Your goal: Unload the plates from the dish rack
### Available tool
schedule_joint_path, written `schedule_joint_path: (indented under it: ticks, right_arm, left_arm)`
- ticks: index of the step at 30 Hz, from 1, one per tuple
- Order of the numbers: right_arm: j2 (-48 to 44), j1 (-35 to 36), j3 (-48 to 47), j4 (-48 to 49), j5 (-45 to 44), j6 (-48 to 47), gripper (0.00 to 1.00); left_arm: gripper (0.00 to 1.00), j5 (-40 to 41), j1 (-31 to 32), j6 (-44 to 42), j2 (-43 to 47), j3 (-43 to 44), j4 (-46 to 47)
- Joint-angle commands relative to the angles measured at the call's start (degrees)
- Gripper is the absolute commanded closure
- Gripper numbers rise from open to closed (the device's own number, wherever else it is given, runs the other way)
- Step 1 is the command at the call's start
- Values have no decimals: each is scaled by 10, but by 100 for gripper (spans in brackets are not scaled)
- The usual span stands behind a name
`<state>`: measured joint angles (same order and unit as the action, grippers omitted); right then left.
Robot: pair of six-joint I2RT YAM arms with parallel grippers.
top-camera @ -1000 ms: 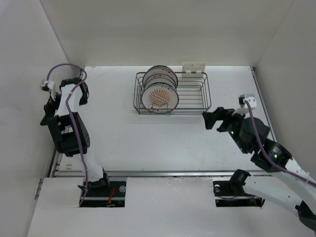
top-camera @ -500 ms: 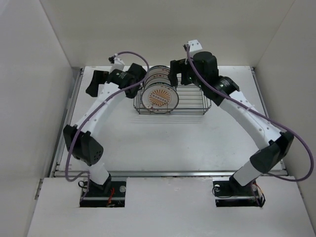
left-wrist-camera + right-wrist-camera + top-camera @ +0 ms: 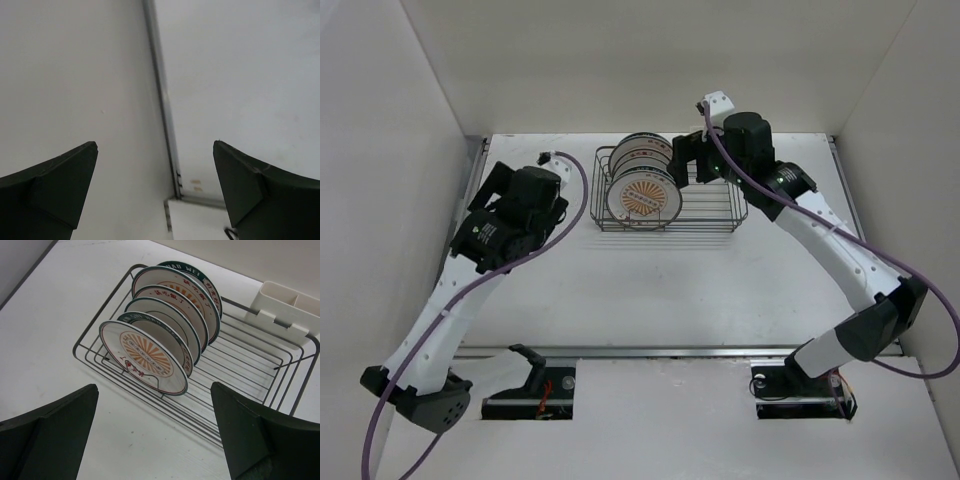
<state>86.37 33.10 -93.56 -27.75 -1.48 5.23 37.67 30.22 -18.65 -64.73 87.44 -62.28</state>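
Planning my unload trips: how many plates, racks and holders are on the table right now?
plates: 6 (they overlap, so this is my best count)
dish rack: 1
white holder: 1
Total: 8

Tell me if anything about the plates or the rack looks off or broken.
Nothing stands out. The plates all stand on edge in the dish rack dividers, bunched at one end, no chips visible. The white holder sits straight on the rack's edge. The left gripper and right gripper are open and empty.
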Motion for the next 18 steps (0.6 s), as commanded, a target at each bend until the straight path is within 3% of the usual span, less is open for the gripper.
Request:
schedule_joint_path:
  ticks: [1, 3, 8, 13, 18]
  right_arm:
    - [6, -9, 2, 26, 33, -28, 0]
    - [24, -15, 2, 26, 33, -33, 0]
    - [59, -21, -3, 26, 46, -58, 0]
    - [91, -21, -8, 38, 61, -72, 7]
    - [124, -21, -8, 45, 74, -84, 10]
  left_arm:
    - [0, 159, 7, -86, 37, -83, 192]
    - [0, 159, 7, -96, 54, -127, 240]
    - [0, 250, -5, -28, -25, -102, 145]
    - [0, 243, -10, 6, -45, -77, 87]
    - [0, 49, -41, 31, -23, -37, 63]
